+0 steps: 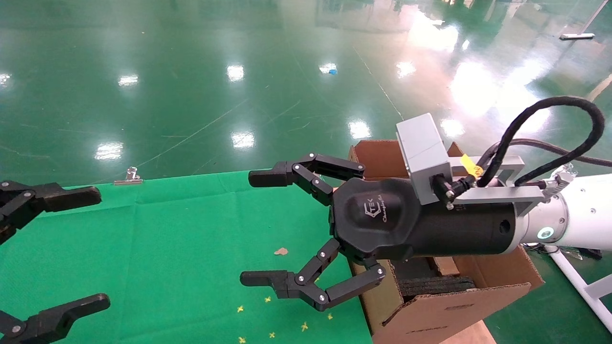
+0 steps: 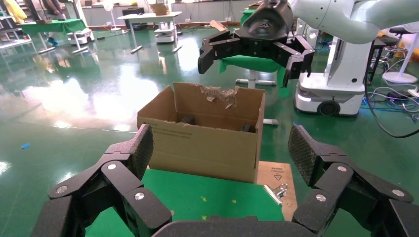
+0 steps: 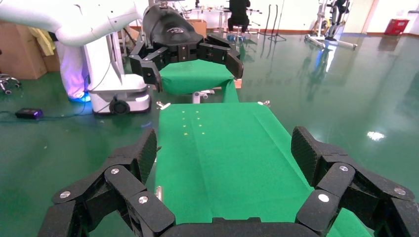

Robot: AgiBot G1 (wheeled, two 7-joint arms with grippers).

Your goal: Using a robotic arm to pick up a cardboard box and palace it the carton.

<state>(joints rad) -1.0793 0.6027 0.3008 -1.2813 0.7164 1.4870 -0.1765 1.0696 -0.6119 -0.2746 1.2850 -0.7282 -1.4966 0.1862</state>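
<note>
— Nearest, what's there?
— Right tool (image 1: pixel 251 229), black linked fingers splayed wide, gripping nothing, over the green cloth counter (image 1: pixel 191 248); left tool (image 1: pixel 71 248) likewise spread.
— Behind?
— The corrugated carton (image 1: pixel 444 306), ragged-edged, probably black foam inside.

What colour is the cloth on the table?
Green cloth, clearest in the right wrist view.
</note>
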